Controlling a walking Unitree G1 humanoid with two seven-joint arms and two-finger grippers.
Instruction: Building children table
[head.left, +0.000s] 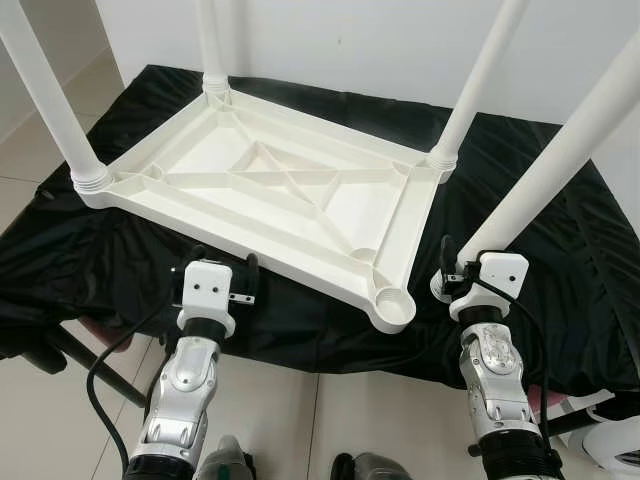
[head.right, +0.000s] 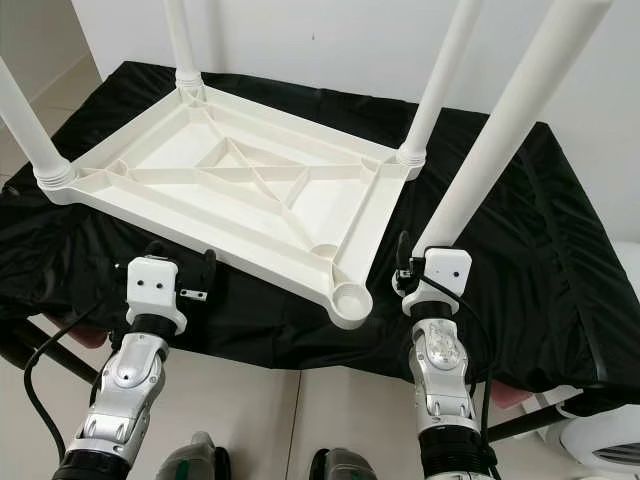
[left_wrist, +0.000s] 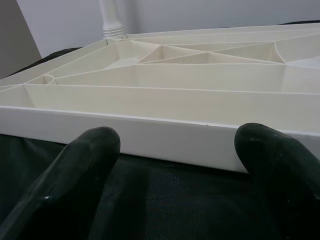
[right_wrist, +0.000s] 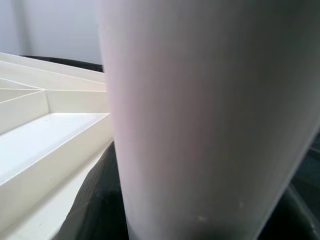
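An upturned white tabletop (head.left: 270, 190) is laid on a black-draped bench (head.left: 560, 250), three legs already fitted. The fourth leg (head.left: 560, 150) is clamped in the right tool (head.left: 452, 272) beside the empty corner socket (head.left: 392, 298). The left tool (head.left: 222, 270) is held apart at the near edge.

Lying upside down on black cloth: white ribbed tabletop (head.left: 270, 190), 3 legs (head.left: 45, 100) standing in corners; 4th leg (head.left: 560, 150) leaning beside empty near socket (head.left: 393, 300).
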